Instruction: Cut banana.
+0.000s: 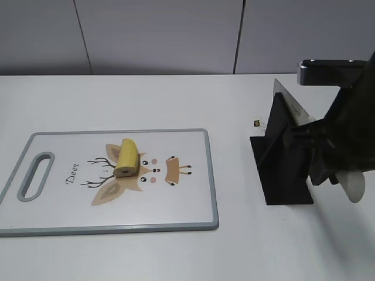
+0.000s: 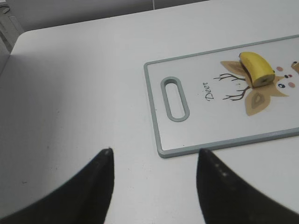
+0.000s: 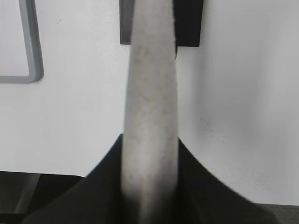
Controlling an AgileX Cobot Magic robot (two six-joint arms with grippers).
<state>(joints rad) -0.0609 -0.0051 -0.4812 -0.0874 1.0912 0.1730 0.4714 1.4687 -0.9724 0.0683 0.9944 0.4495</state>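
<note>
While right gripper (image 3: 149, 186) sits clamped on knife handle (image 3: 150, 116) at black stand (image 1: 285, 170), banana piece (image 1: 126, 158) lies mid cutting board (image 1: 176, 205), unheld. Left gripper (image 2: 154, 158) hangs open off board. Risk imo: round piece rolls under blade, board skids.

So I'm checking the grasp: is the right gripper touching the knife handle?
Touching. In the right wrist view the right gripper has a finger pressed against each side of the pale knife handle, no gap showing.
</note>
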